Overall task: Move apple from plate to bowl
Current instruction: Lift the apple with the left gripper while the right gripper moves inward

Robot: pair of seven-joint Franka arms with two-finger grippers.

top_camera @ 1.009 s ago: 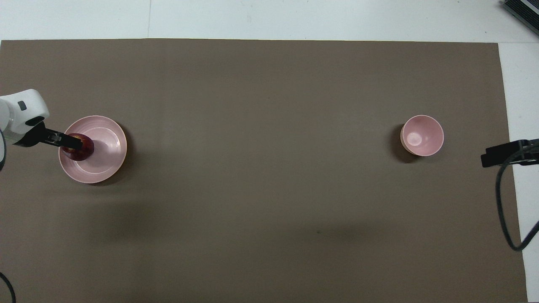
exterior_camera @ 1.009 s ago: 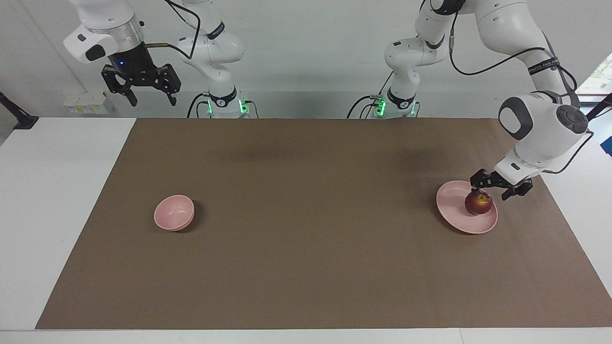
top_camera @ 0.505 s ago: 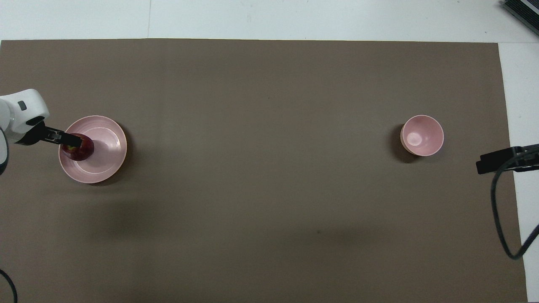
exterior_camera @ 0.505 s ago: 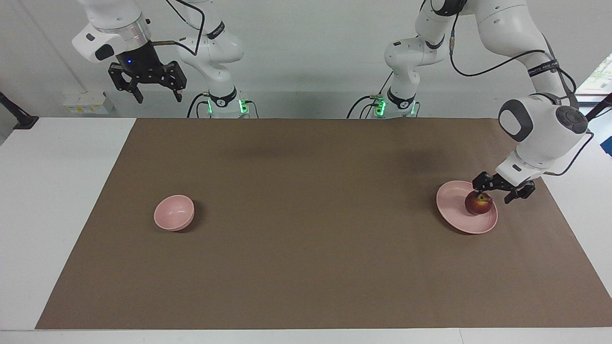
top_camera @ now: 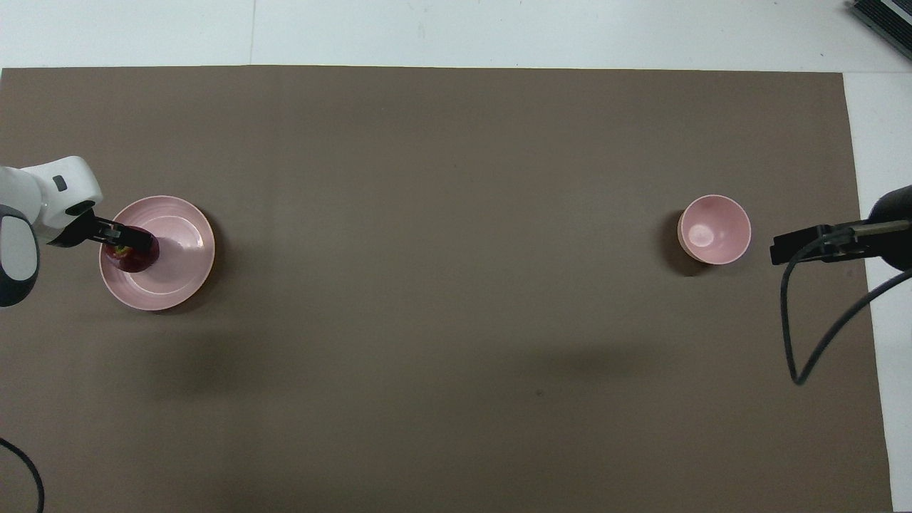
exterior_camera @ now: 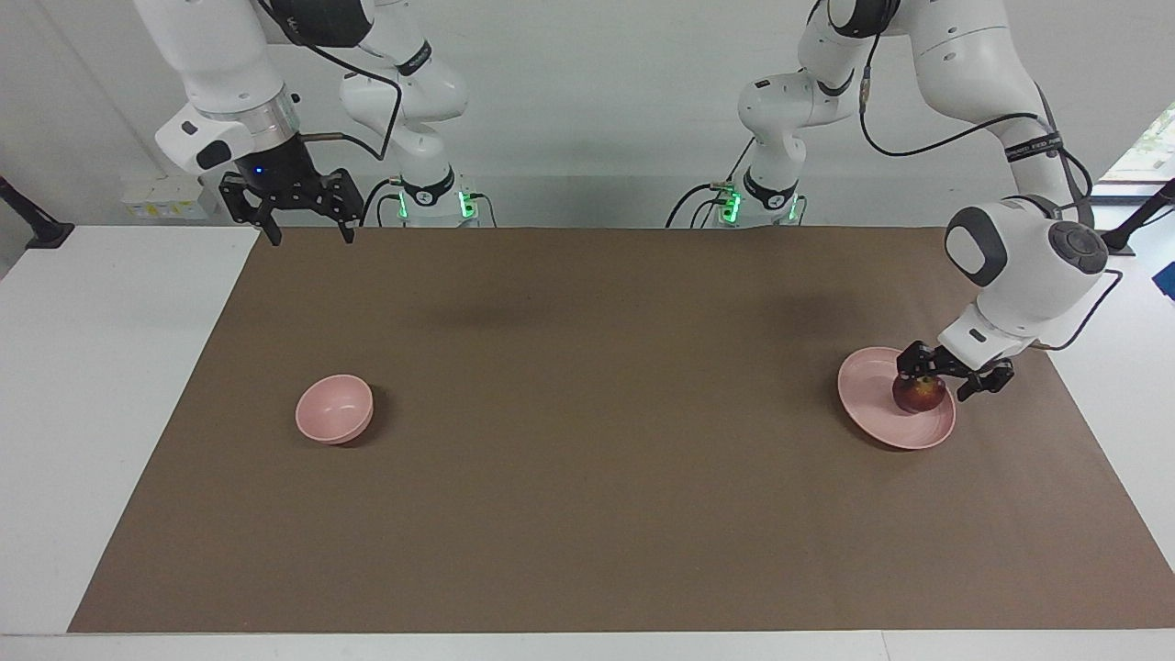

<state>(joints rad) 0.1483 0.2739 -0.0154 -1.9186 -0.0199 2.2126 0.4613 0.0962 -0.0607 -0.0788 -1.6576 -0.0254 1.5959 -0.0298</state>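
Note:
The dark red apple sits on the wide pink plate at the left arm's end of the table. My left gripper is open and low over the apple, one finger on each side of it. In the overhead view this gripper covers part of the apple on the plate. The small deep pink bowl stands empty at the right arm's end and also shows from overhead. My right gripper is open and empty, raised in the air, beside the bowl in the overhead view.
A brown mat covers most of the table, with white table surface showing around it. A black cable hangs from the right arm over the mat's end.
My left gripper has come down around the apple. My right gripper has come lower and moved toward the bowl. The apple, plate and bowl have not moved.

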